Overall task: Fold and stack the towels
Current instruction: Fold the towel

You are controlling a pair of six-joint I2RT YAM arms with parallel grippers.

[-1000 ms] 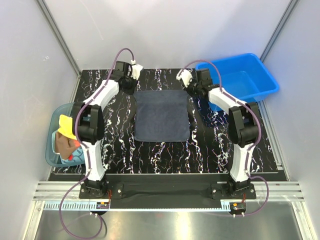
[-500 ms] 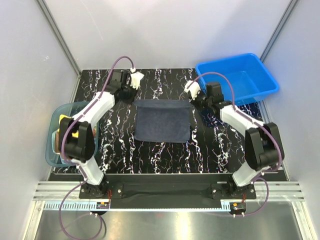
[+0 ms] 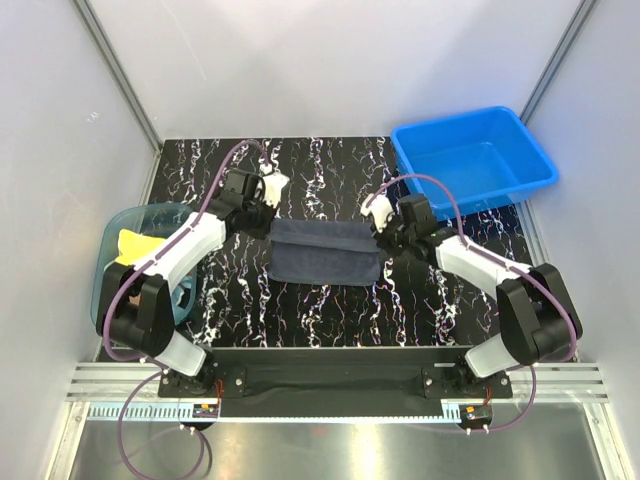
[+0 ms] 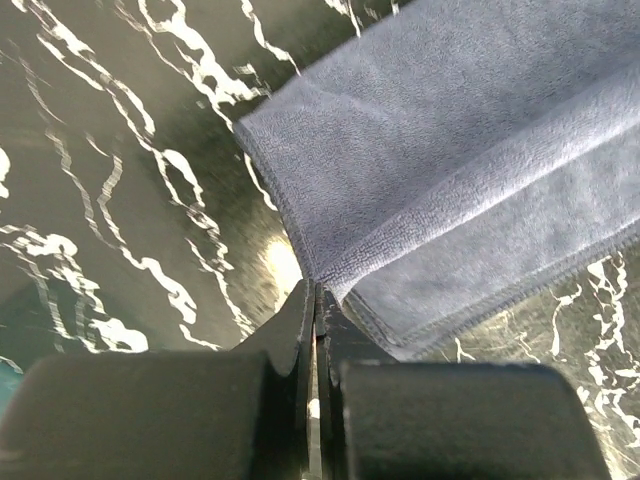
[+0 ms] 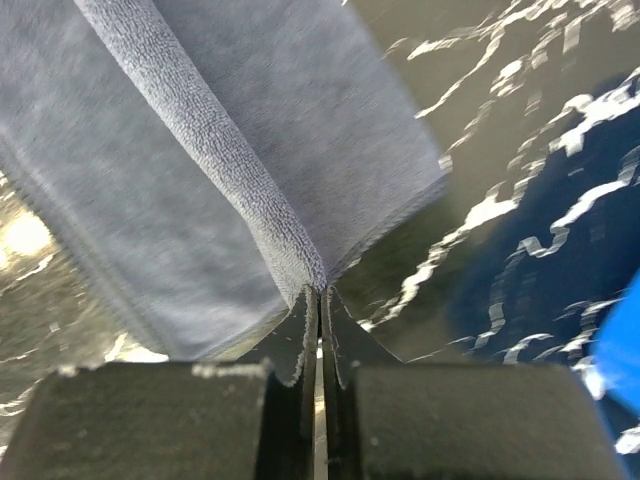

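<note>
The slate towel [image 3: 325,255] lies mid-frame on the worktop [image 3: 420,300], partly doubled over. The left claw [image 3: 270,222] and right claw [image 3: 380,235] are each clenched on one of its far corners. To fold well, carry both corners level and together to the near hem, and release only once the edges match. The wrist views show the pinched lip and the layer beneath. Only the top view shows whether the edges run square, and the yellow towel [image 3: 128,244] in the tub [image 3: 103,290] at left.
</note>
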